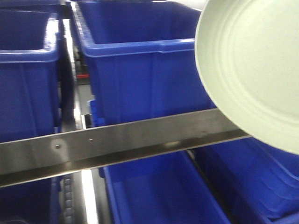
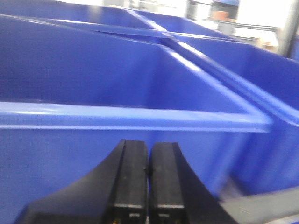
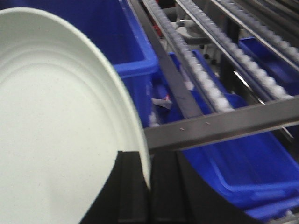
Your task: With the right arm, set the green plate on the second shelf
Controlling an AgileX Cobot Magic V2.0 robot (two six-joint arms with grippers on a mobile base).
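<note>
The green plate (image 1: pixel 254 70) is pale mint, matte and round, with faint concentric rings and a low upturned rim. It hangs tilted in the air, its edge overlapping the steel rail (image 1: pixel 117 140) in front of the blue bins (image 1: pixel 140 70). The right gripper (image 3: pixel 148 184) pinches the plate's rim between its black jaws. The left gripper (image 2: pixel 148 163) has its jaws pressed together on nothing.

Black left claw (image 2: pixel 148 151), right claw (image 3: pixel 150 163)
</note>
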